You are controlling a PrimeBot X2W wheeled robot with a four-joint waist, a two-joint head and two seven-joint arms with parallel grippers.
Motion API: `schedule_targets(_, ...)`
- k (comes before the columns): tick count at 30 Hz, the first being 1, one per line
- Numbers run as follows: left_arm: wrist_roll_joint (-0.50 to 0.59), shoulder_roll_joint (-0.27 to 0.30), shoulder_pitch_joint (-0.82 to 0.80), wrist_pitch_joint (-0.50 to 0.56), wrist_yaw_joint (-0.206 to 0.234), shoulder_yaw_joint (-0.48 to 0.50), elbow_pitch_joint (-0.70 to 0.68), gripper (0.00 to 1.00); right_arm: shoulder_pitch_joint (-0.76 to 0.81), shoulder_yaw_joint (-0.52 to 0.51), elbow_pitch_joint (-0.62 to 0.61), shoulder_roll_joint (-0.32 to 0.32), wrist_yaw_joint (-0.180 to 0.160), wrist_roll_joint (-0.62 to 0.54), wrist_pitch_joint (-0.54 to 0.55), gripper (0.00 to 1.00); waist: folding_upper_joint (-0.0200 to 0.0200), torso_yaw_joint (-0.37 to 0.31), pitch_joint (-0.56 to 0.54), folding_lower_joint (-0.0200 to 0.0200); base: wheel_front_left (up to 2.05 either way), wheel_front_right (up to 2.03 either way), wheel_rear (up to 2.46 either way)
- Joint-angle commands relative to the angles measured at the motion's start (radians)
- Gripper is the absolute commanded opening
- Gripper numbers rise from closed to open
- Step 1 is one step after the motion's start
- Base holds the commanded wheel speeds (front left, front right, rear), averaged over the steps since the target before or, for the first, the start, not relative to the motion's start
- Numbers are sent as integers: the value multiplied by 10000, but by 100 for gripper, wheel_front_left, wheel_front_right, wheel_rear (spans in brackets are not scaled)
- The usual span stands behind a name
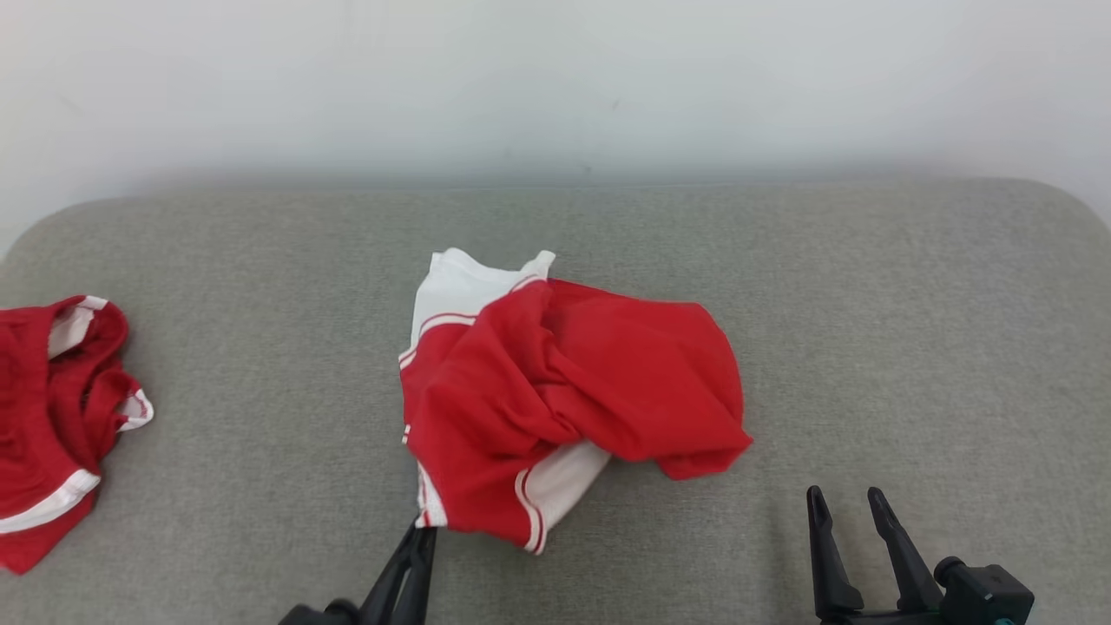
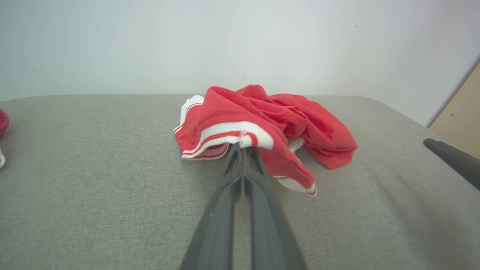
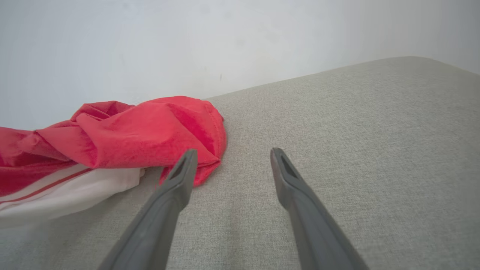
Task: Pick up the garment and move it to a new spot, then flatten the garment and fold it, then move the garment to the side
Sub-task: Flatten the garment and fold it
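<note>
The garment (image 1: pixel 564 391) lay crumpled at the middle of the grey bench (image 1: pixel 911 347). In the head view its long axis ran from 10 o'clock, where the white part showed, to 4 o'clock. The left tool (image 1: pixel 425 528) was pinched tight on the striped white hem at the heap's 7 o'clock corner. The right tool (image 1: pixel 846 503) stood wide at 4 o'clock, apart from it, holding nothing. A second red garment (image 1: pixel 52 417) lay at 9 o'clock.

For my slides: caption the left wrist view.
Crumpled red garment, its striped hem pinched by the shut left tool, on a grey cushion.
</note>
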Motion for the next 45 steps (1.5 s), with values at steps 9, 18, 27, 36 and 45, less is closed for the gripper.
schedule_targets(9, 86, 817, 709, 558, 400, 533, -1055, 0, 5, 42, 82, -5, -19, -124, -22, 100, 0, 378, -151, 1, 0, 0, 0)
schedule_targets(18, 39, 1319, -1430, 160, -309, 837, 1077, 0, -253, 118, 102, 1, -19, -274, -22, 100, 0, -97, 13, 1, 0, 0, 0)
schedule_targets(27, -280, 2264, -3982, -61, -958, 1387, 4417, 0, -620, 184, 188, -10, -19, -301, -22, 100, 0, -896, 385, 1, 0, 0, 0)
schedule_targets(36, -434, 2331, -5362, -848, -1103, 1240, 7028, 70, -708, 96, 186, -5, -19, -225, -22, 100, 0, -1057, 597, 1, 0, 0, 0)
schedule_targets(45, -779, 1661, -4636, -1493, -639, 1962, 6851, 100, -496, -66, 162, -1, -19, -268, -22, 100, 0, -453, 564, 1, 0, 0, 0)
